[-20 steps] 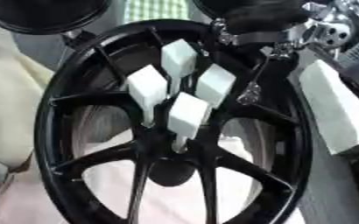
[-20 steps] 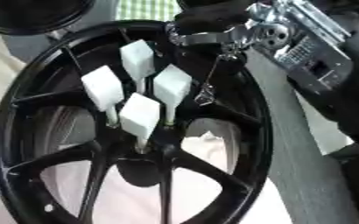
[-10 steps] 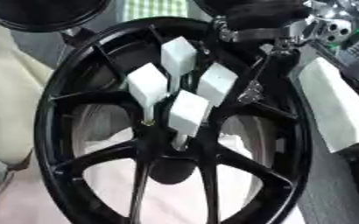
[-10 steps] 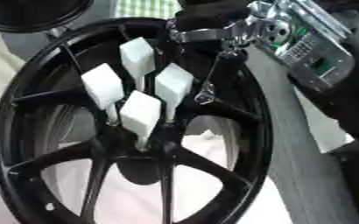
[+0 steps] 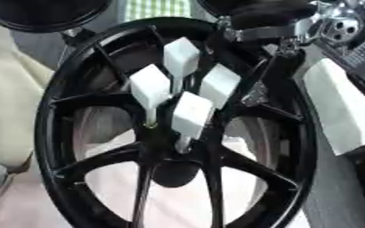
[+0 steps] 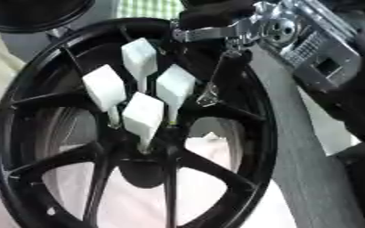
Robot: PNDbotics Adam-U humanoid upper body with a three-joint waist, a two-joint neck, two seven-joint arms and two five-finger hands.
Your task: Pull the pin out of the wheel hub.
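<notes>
honestly not much moves here, the right hand (image 6: 216, 31) up at the wheel hub (image 5: 174, 129) rim drifts a touch further toward the top edge, and the four white-headed pins (image 5: 192, 113) sit where they were

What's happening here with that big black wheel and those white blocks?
A robot is working at a black wheel that fills the view. Four pins with white block heads stand in its hub, all seemingly in place. The robot's right hand reaches in from the upper right, over the wheel's top rim, near the pins but not gripping any. Whether its fingers are open cannot be told. The left hand isn't visible.
</notes>
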